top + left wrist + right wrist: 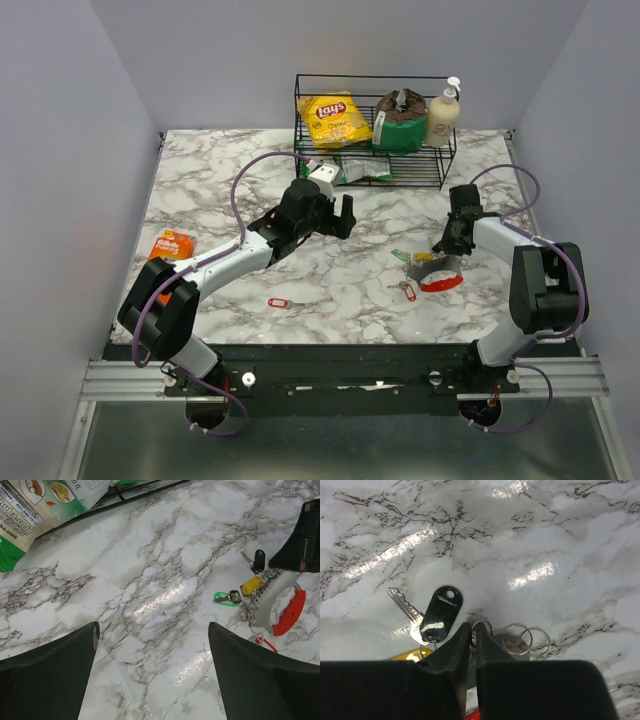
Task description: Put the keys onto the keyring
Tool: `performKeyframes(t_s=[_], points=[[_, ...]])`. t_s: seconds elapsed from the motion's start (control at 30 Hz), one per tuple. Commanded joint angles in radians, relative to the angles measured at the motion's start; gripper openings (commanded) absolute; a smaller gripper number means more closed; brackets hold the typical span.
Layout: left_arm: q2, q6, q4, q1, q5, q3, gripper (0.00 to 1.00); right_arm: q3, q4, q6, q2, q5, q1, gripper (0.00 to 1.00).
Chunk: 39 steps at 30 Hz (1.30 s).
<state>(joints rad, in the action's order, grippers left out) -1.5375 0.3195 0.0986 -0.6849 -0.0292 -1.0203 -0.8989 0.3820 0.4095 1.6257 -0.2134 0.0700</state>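
Note:
In the right wrist view my right gripper (473, 631) has its jaws pinched on the edge of a small thin keyring (483, 622), which stands up between the fingertips. Two more thin rings (526, 639) lie on a grey flat piece just to its right. A key with a black tag (441, 612) lies to the left. From above, the bunch with the red oval loop (441, 283) sits under the right gripper (447, 252). A green-tagged key (401, 255) and a red-tagged key (406, 291) lie loose to its left. My left gripper (335, 208) hovers open over bare marble, holding nothing.
A lone red tag (278, 302) lies near the front middle. An orange razor pack (172, 245) sits at the left edge. A black wire rack (375, 160) with snack bags and a bottle stands at the back. Marble table (230, 180) is walled on three sides.

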Motion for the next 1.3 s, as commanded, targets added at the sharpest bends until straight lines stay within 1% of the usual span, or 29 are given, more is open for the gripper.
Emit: performKeyframes(t_s=[0.0, 0.03, 0.07, 0.23, 0.37, 0.53, 0.67, 0.8, 0.9, 0.93, 1.07, 1.27], points=[[0.013, -0.023, -0.031, -0.005, 0.066, -0.011, 0.99, -0.029, 0.040, -0.009, 0.005, -0.004, -0.006, 0.06], [0.014, -0.023, -0.033, -0.004, 0.069, -0.011, 0.99, -0.028, 0.040, -0.009, 0.000, -0.009, -0.006, 0.02], [0.014, -0.028, -0.036, -0.004, 0.074, -0.011, 0.99, -0.026, 0.040, -0.009, -0.009, -0.009, -0.006, 0.01], [0.017, -0.033, -0.048, -0.004, 0.098, -0.011, 0.99, -0.032, 0.040, -0.020, -0.073, 0.008, -0.007, 0.01], [0.019, -0.036, -0.051, -0.004, 0.118, -0.011, 0.99, -0.049, 0.035, -0.041, -0.105, 0.100, -0.004, 0.01], [0.025, -0.037, -0.059, -0.004, 0.141, -0.008, 0.99, -0.078, 0.035, -0.049, -0.096, 0.178, 0.027, 0.01], [0.033, -0.039, -0.066, -0.004, 0.156, -0.003, 0.99, -0.118, 0.035, -0.037, -0.064, 0.235, 0.088, 0.01], [0.043, -0.042, -0.086, -0.004, 0.186, -0.003, 0.99, -0.184, 0.044, -0.032, 0.014, 0.232, 0.195, 0.01], [0.062, -0.043, -0.094, -0.002, 0.215, 0.008, 0.99, -0.253, 0.060, -0.031, 0.072, 0.250, 0.250, 0.01], [0.066, -0.045, -0.097, -0.002, 0.228, 0.015, 0.99, -0.283, 0.064, -0.031, 0.110, 0.258, 0.263, 0.01], [0.085, -0.051, -0.118, -0.001, 0.256, 0.028, 0.99, -0.366, 0.074, -0.032, 0.180, 0.290, 0.327, 0.01], [0.102, -0.043, -0.135, 0.007, 0.275, 0.043, 0.99, -0.466, 0.078, -0.037, 0.247, 0.353, 0.409, 0.01]])
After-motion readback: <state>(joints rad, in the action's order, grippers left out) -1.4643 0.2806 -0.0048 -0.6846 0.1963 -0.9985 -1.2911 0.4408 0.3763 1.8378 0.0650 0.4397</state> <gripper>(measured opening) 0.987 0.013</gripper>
